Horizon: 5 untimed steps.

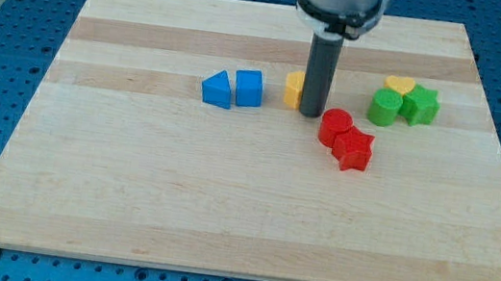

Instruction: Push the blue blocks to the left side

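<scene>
Two blue blocks sit side by side left of the board's centre: a blue triangular block and, touching its right side, a blue cube. My tip is on the board to the right of them, about a block's width from the blue cube. It stands right against a yellow block, which it partly hides.
A red cylinder and a red star lie just below and right of my tip. A green cylinder, a green star and a yellow heart cluster at the right. The wooden board lies on a blue perforated table.
</scene>
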Motion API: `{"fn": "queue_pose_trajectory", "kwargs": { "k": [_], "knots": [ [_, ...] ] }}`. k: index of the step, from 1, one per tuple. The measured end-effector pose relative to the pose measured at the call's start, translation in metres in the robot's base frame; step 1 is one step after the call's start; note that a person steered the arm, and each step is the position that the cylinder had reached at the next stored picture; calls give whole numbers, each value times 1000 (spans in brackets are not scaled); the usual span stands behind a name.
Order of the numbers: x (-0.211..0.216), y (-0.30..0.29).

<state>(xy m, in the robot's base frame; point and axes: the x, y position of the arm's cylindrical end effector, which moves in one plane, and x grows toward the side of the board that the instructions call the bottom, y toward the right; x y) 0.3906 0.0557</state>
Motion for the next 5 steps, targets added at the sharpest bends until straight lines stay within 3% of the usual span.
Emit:
{"fn": "queue_pose_trajectory", "kwargs": {
  "k": [1, 2, 5],
  "knots": [
    [-36, 3],
    [-42, 4],
    [18, -16]
  ]
}}
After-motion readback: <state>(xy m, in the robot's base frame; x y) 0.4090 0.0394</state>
